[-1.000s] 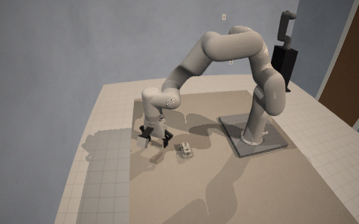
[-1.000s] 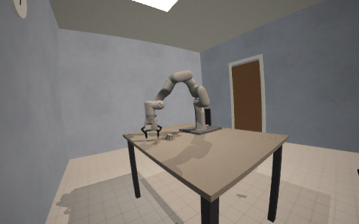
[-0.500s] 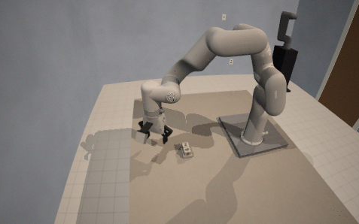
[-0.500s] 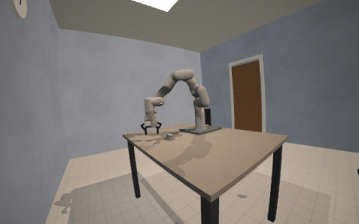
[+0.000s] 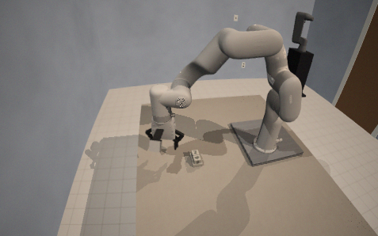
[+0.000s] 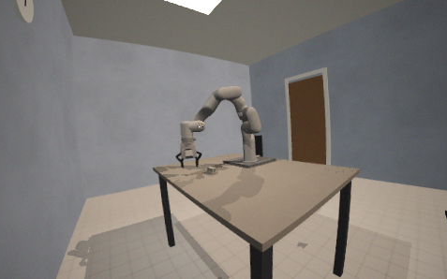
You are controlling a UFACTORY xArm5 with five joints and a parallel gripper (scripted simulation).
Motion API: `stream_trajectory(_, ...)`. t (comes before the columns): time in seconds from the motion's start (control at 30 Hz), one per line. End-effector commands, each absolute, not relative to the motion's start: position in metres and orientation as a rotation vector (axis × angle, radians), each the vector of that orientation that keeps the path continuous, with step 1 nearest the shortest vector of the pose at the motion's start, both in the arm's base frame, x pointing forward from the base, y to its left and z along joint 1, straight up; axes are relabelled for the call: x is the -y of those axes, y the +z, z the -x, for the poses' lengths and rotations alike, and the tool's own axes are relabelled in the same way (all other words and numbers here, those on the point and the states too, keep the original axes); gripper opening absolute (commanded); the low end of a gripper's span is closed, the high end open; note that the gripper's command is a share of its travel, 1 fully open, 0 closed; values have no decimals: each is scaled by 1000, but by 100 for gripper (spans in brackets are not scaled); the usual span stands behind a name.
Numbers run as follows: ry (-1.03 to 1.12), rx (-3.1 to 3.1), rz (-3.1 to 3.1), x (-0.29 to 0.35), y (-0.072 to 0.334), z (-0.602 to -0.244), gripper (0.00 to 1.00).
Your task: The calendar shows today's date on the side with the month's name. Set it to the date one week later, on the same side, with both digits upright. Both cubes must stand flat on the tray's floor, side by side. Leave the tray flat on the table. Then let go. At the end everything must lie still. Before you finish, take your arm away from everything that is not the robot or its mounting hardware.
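Note:
The small calendar tray [image 5: 196, 157] with two pale cubes in it stands flat on the table, a little left of the arm's base. The digits are too small to read. It also shows in the exterior view [image 6: 211, 170] as a tiny pale block. My gripper [image 5: 165, 141] hangs above the table to the left of the tray, apart from it, pointing down. Its fingers are wide open with nothing between them. It also shows in the exterior view [image 6: 188, 161].
The arm's base plate [image 5: 265, 142] lies to the right of the tray. The table's far edge is close behind the gripper. A black stand [image 5: 299, 59] is beyond the table, and a brown door [image 6: 308, 119] is in the wall.

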State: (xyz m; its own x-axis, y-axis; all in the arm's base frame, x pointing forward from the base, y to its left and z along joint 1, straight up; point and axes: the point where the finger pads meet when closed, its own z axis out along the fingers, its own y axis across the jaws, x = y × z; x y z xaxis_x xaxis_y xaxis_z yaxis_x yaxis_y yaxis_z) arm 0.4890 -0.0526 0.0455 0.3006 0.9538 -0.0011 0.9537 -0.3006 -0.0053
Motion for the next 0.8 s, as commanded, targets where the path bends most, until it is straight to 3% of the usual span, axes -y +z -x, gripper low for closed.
stream_trajectory(0.0,1,1929,2479,53,47,-489,100)
stream_trajectory(0.77,1,2470,1940,53,47,-479,100)
